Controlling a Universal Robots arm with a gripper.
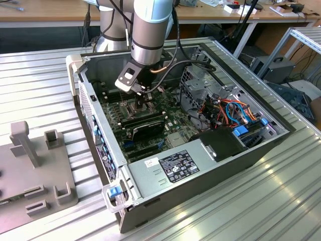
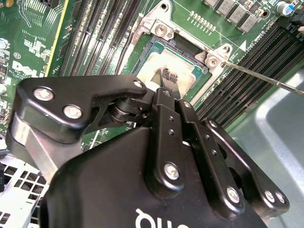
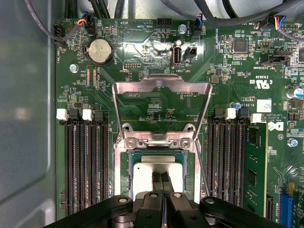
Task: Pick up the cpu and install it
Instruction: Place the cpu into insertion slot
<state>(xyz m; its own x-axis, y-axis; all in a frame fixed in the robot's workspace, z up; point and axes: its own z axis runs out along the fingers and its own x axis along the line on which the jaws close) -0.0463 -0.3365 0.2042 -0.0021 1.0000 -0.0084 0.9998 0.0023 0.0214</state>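
Claw [image 3: 160, 179] closed, gripping nothing, tips together over the cpu [image 3: 142, 172], which lies flat directly beneath. Hinged frame [image 3: 161, 84] just beyond stands open, probably so the chip can seat.

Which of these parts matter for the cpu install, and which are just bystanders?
Job: cpu; gripper right over it; open socket frame.
Not in play: memory slots; coin cell; black expansion card; grey fixture.
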